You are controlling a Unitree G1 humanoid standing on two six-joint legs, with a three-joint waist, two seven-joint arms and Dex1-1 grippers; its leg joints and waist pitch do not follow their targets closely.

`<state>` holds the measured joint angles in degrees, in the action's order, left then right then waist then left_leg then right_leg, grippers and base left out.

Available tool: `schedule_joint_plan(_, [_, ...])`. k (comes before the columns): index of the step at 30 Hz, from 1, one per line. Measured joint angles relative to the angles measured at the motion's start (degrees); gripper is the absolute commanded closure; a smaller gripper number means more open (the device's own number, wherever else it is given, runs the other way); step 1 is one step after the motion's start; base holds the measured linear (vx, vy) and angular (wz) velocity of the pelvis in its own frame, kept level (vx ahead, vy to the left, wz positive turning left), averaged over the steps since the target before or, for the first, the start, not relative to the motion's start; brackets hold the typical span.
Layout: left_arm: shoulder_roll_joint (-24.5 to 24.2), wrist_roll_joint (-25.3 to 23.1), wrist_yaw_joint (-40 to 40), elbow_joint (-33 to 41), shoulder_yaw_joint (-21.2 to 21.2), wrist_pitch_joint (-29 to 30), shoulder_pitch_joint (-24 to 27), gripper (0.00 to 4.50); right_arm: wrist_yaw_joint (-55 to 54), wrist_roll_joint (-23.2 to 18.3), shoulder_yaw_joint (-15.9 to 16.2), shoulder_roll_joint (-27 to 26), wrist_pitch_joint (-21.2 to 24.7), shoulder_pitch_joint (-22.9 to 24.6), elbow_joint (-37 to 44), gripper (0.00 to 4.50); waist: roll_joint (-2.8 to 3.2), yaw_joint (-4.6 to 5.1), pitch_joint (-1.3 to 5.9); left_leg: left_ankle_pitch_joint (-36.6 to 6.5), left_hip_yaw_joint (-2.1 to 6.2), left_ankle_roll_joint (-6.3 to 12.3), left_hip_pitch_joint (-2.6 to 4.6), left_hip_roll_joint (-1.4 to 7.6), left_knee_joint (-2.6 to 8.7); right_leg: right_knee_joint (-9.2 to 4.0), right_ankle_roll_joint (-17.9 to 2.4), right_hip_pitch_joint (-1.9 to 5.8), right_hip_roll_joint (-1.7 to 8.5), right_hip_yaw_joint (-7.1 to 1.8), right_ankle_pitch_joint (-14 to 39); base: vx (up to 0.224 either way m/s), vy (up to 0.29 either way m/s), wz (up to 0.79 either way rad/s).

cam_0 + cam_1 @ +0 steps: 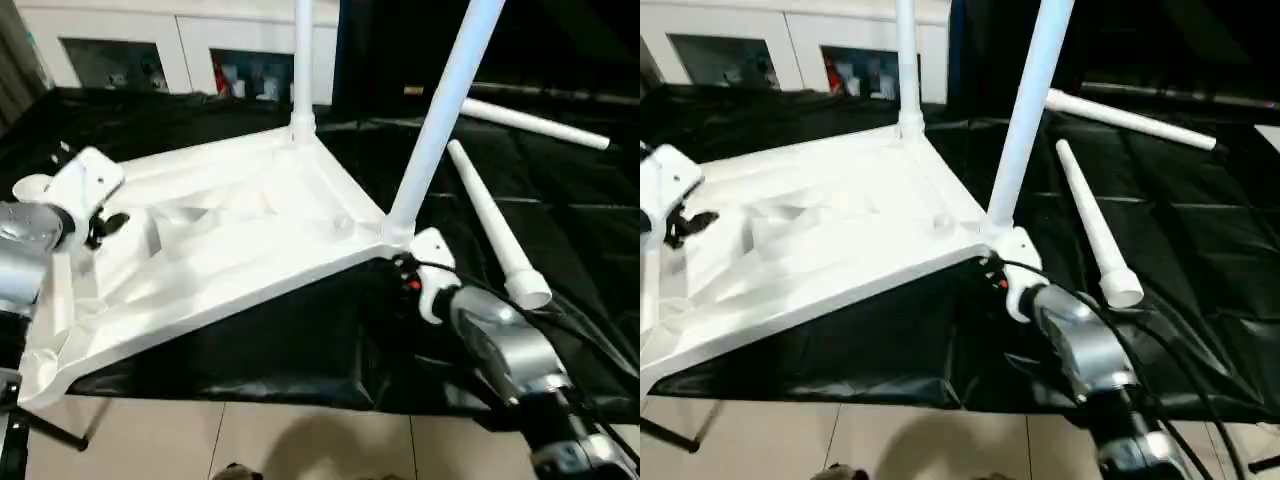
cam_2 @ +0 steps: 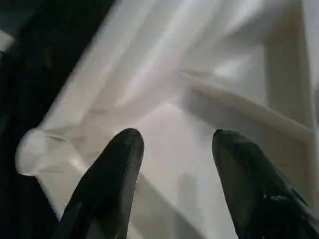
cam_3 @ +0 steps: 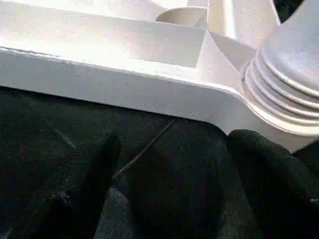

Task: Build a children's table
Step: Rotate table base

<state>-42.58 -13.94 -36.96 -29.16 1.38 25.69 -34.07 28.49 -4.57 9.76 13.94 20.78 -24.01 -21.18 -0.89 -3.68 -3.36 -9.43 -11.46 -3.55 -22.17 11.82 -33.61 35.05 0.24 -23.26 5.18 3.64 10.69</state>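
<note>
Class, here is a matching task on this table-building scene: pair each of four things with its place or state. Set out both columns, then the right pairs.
1. Tabletop
2. Near fitted leg
3. Loose leg
4. Left gripper

A. Lying flat on the black sheet
B. Open above the ribbed underside
C. Upside down
D. Standing in a corner socket

Pairs: 1-C, 2-D, 3-A, 4-B

Both head eyes look forward and down over the silver forearms, sharing the upturned table top (image 1: 230,240). Each wrist camera sits close, facing its ribs and near edge.
</note>
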Motion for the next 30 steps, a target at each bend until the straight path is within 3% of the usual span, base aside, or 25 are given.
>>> schedule_joint_plan(3, [0.7, -0.9, 0.1, -3.6, 2.0, -1.4, 0.2, 2.29, -0.7, 0.5, 0.2, -1.2, -0.9, -0.9, -2.2, 0.64, -0.19, 0.12, -0.06, 0.0, 0.0, 0.0, 0.01, 0.01, -0.02, 0.04, 0.0, 0.0, -0.01, 0.0, 0.0, 0.0, 0.0, 0.0])
schedule_joint_plan(4, [0.8, -1.3, 0.4, -5.1, 2.5, -2.3, 0.2, 2.63, -0.9, 0.5, 0.2, -1.7, -1.1, -1.1, -2.9, 0.93, -0.28, 0.14, -0.08, 0.0, 0.02, -0.01, 0.01, 0.01, -0.02, 0.05, 0.0, -0.01, -0.02, 0.0, 0.0, 0.0, 0.0, 0.0])
schedule_joint_plan(7, [1.0, -2.0, 0.8, -9.4, 3.6, -4.6, 0.0, 2.72, -1.2, 0.4, 0.0, -2.9, -1.4, -1.9, -5.1, 1.05, -0.36, 0.15, -0.07, 0.0, 0.01, -0.01, 0.01, 0.01, -0.05, 0.06, 0.0, -0.01, -0.02, -0.01, 0.0, 0.0, 0.0, 0.0])
schedule_joint_plan(10, [1.6, -2.1, 0.5, -13.1, 4.5, -7.5, -0.7, 3.11, -2.0, 0.5, -0.4, -4.2, -2.6, -3.9, -9.0, 1.43, -0.38, 0.17, -0.06, 0.0, 0.02, -0.01, 0.06, 0.01, -0.06, 0.09, 0.0, 0.0, -0.02, -0.01, 0.0, 0.0, 0.0, 0.0])
schedule_joint_plan(18, [2.7, -0.1, -5.3, -15.1, 4.7, -9.8, -2.1, 3.69, -4.4, 0.8, -1.6, -7.5, -7.4, -9.3, -19.5, 2.09, -0.39, 0.15, -0.06, 0.0, 0.01, -0.04, 0.12, 0.01, -0.09, 0.19, -0.2, 0.02, 0.0, -0.02, -0.1, 0.0, 0.0, 0.0])
schedule_joint_plan(21, [2.7, 1.9, -10.6, -14.0, 5.1, -9.5, -2.0, 3.94, -4.6, 1.3, -1.7, -8.8, -9.1, -11.6, -24.5, 2.29, -0.49, 0.16, -0.06, 0.0, 0.01, -0.04, 0.13, 0.02, -0.1, 0.23, -0.2, 0.02, 0.0, -0.02, -0.1, 0.0, 0.0, 0.0])
schedule_joint_plan(30, [0.4, 8.4, -26.4, 1.8, 6.9, -3.9, 5.0, 4.49, -4.4, 2.5, -1.4, -11.1, -12.8, -15.5, -31.9, 2.98, -1.31, 1.08, 0.07, 0.0, -0.01, -0.07, 0.24, 0.04, -0.09, 0.3, -0.2, 0.0, -0.01, -0.04, -0.1, 0.0, 0.0, 0.0])
